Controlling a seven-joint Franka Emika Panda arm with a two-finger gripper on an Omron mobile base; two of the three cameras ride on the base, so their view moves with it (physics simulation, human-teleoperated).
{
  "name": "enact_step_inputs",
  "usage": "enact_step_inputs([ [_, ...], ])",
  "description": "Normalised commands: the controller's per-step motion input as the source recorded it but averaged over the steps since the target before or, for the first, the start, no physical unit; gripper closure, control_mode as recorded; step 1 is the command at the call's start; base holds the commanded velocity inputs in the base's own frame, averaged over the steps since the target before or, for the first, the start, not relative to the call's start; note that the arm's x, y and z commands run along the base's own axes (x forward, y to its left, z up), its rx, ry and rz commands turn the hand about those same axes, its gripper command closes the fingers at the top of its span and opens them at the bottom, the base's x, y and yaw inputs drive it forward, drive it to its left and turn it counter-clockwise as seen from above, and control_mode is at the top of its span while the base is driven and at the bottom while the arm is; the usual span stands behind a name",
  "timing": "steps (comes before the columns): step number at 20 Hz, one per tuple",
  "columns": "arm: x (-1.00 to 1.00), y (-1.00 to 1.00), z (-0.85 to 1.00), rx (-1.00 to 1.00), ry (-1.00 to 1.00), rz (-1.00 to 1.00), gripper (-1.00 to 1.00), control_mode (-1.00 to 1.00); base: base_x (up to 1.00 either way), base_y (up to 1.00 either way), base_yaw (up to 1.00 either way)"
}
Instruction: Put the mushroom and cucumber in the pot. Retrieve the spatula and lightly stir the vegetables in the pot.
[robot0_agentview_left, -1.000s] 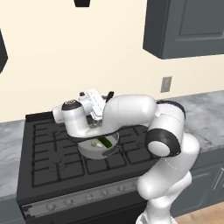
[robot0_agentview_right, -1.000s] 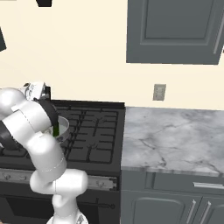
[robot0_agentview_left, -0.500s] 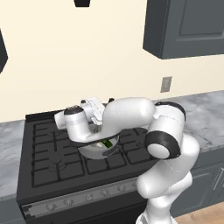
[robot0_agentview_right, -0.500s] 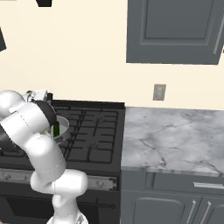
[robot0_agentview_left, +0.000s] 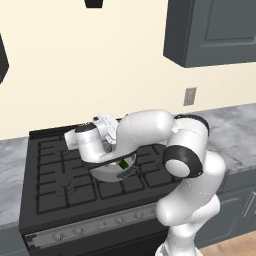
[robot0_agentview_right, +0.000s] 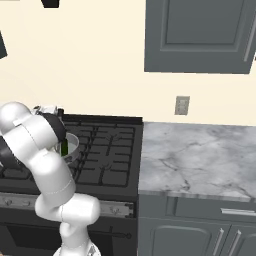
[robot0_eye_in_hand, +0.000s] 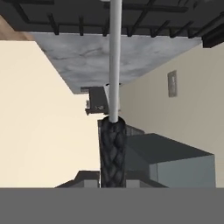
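Left base view: the arm reaches forward and left over the stove (robot0_agentview_left: 60, 185), its wrist bent down over the pot (robot0_agentview_left: 114, 167), which sits on the grates directly below the claw (robot0_agentview_left: 107, 131). A dark green piece of the cucumber (robot0_agentview_left: 123, 163) shows inside the pot, just under the forearm. The mushroom is hidden by the arm, so I cannot confirm it is in there. Judging by this, the loading step looks done and the stirring step is in hand.

Right base view: the pot (robot0_agentview_right: 71, 145) peeks out just right of the wrist, with the cucumber (robot0_agentview_right: 64, 147) a green sliver against its near wall. The grey desk (robot0_agentview_right: 200, 160) lies well to the right of the claw, away from the work.

Hand view: the claw is shut tight on the spatula (robot0_eye_in_hand: 114, 87). Its black, textured handle rises from between the finger tips and continues as a thin pale grey shaft straight away from the claw; the blade end runs out of the picture, so whether it touches the vegetables cannot be told. The camera is rolled, showing wall and desk edge rather than the pot.

The next move, as I judge it, calls for small, slow sweeps of the blade inside the pot, kept off the wall so the shallow pot is not pushed across the grates.
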Motion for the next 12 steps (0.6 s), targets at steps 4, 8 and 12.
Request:
enact_step_inputs([
  [4,0.07,0.08,-0.01,0.0,0.03,0.0,1.0,-1.0,0.0,0.0,0.0],
  [8,-0.08,0.32,-0.01,0.0,0.04,0.01,1.0,-1.0,0.0,0.0,0.0],
  [12,0.02,0.03,0.06,0.0,-0.02,0.0,1.0,-1.0,0.0,0.0,0.0],
])
